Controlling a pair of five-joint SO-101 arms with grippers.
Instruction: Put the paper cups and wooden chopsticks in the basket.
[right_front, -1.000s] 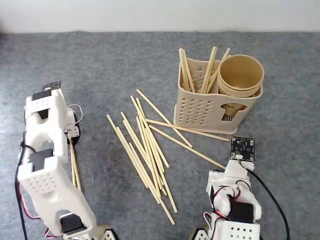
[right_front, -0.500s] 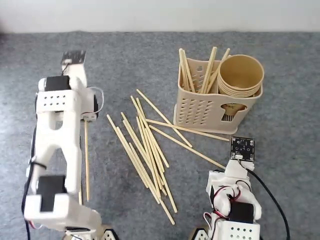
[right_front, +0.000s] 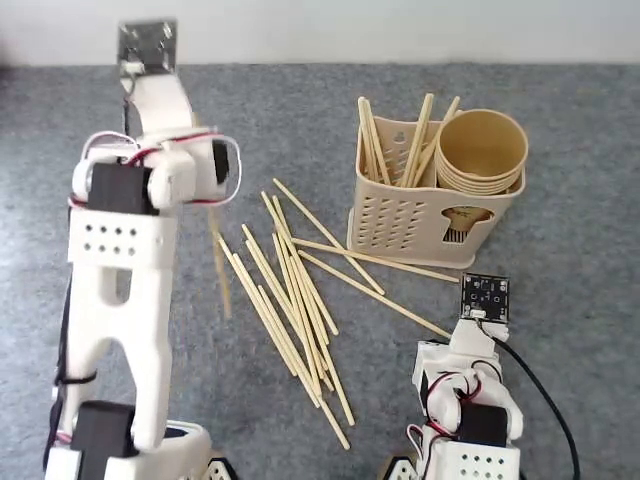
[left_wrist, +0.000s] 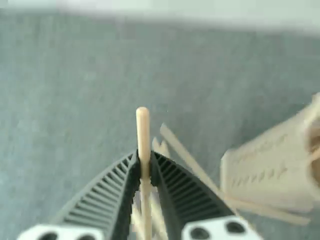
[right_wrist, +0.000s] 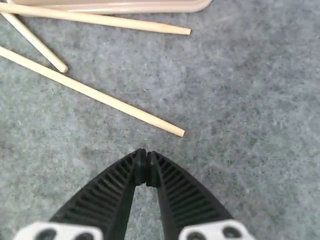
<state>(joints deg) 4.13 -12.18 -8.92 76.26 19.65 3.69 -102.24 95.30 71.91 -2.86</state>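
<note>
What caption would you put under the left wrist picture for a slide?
The left hand clamps one pale wooden chopstick above the grey carpet, beige perforated plastic basket nearby.

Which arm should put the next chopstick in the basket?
Left. The left arm's fingers are shut on a chopstick, held up above the table, ready to carry to the basket. The right arm's fingers are shut on nothing, down near the table.

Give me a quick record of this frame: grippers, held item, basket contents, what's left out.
left gripper: shut on one chopstick
right gripper: shut, empty, low over the mat
basket: holds stacked paper cups and several standing chopsticks
left out: loose chopsticks scattered on the mat beside the basket
</note>
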